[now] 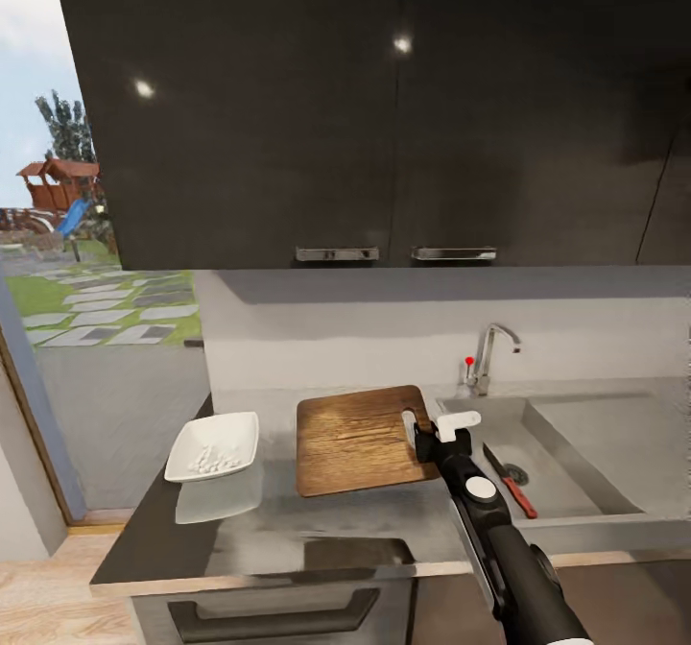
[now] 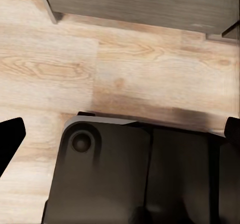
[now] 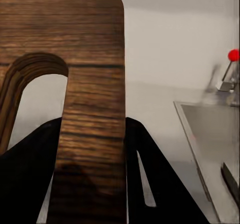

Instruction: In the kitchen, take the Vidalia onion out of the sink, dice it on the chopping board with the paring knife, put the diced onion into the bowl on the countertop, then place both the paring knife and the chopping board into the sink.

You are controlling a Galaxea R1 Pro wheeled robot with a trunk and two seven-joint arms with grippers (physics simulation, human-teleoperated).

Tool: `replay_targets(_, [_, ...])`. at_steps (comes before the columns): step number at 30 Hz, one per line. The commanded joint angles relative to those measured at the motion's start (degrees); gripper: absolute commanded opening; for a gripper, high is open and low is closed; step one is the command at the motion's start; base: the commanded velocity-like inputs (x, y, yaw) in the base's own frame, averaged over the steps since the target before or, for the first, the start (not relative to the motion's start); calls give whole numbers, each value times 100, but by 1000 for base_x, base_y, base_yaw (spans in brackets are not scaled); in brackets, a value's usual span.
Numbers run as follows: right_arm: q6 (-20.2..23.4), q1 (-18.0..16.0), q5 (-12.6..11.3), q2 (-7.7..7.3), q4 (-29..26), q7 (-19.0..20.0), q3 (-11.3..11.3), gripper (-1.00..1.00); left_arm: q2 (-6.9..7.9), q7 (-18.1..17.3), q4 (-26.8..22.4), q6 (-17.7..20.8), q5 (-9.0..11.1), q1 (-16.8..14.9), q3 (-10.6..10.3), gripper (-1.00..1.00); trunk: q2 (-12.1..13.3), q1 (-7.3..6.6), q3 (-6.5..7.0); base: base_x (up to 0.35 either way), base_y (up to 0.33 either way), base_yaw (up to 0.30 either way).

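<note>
Right pincer (image 1: pixel 430 426) pinching the handle-slot end of the brown wooden chopping board (image 1: pixel 360 439): lift level, clearing the grey steel sink (image 1: pixel 576 453) rim, avoiding the red-handled paring knife (image 1: pixel 509 481).

Ahead of me, glossy dark upper cabinets (image 1: pixel 384 98) span the wall. Two chrome bar handles (image 1: pixel 395 253) sit side by side along their lower edge, and two ceiling-light reflections (image 1: pixel 401 45) show as bright spots on the door faces. Below the cabinets runs a plain pale grey backsplash wall (image 1: pixel 384 338). To my left, a tall window (image 1: pixel 58 242) opens onto daylight: sky, trees, a wooden playset with a blue slide (image 1: pixel 59 194), and pale stepping stones set in grass (image 1: pixel 106 314). Under me lies a light wood-plank floor (image 2: pixel 75 59). A light grey base drawer with a dark bar handle sits below the worktop.
</note>
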Motion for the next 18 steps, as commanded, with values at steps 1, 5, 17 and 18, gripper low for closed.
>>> replay_targets(1, [39,-1,59,-1,-9,-10,7,-100,4,25,-7,-11,54,4,-15,100,-4,2,0,0,-304,0])
replay_targets(5, [38,-1,59,0,-9,-10,7,-100,3,25,-7,-11,52,4,-15,100,-4,2,0,0,-304,0])
replay_targets(17, [37,-1,59,6,-9,-10,15,-100,1,25,-7,-11,52,4,-15,100,-4,2,0,0,-304,0])
replay_targets(18, [39,-1,59,7,-9,-10,15,-100,1,25,-7,-11,52,4,-15,100,-4,2,0,0,-304,0])
